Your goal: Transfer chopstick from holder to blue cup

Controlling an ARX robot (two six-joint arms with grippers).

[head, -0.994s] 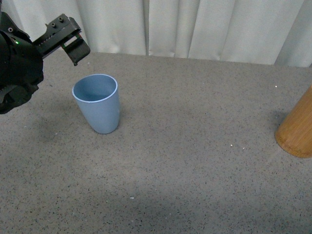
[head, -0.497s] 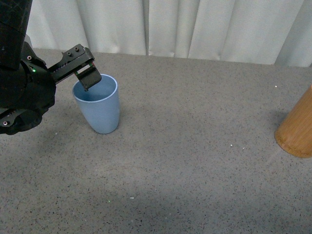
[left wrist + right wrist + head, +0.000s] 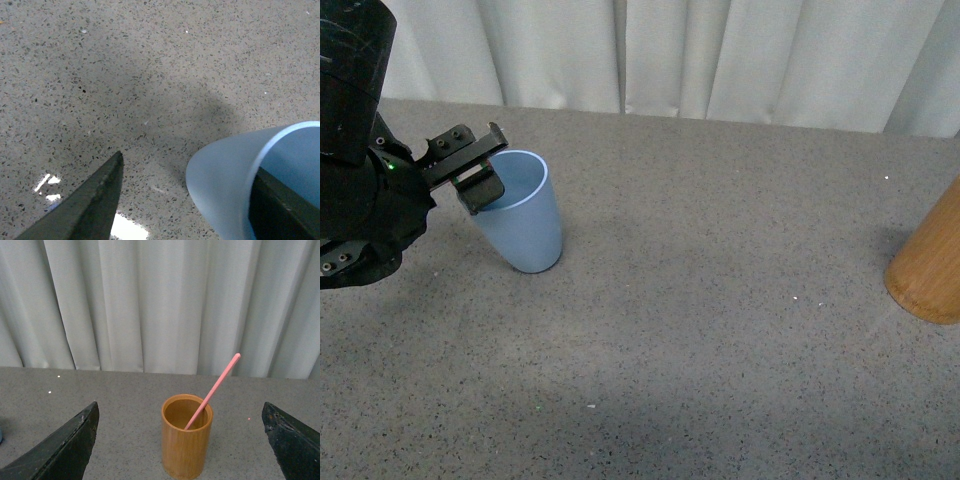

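The light blue cup stands on the grey table at the left, tilted with its rim leaning left. My left gripper is open at its rim. In the left wrist view the cup wall lies between the fingers of the left gripper: one finger is inside the cup, the other outside. The orange-brown holder is at the right edge. In the right wrist view the holder stands upright with one salmon-pink chopstick leaning in it. My right gripper is open, short of the holder.
A white curtain hangs along the table's far edge and also shows behind the holder in the right wrist view. The speckled grey tabletop stretches between cup and holder.
My left gripper has come down onto the cup's rim, one finger going inside. The cup has tipped to the left. The holder has not moved.
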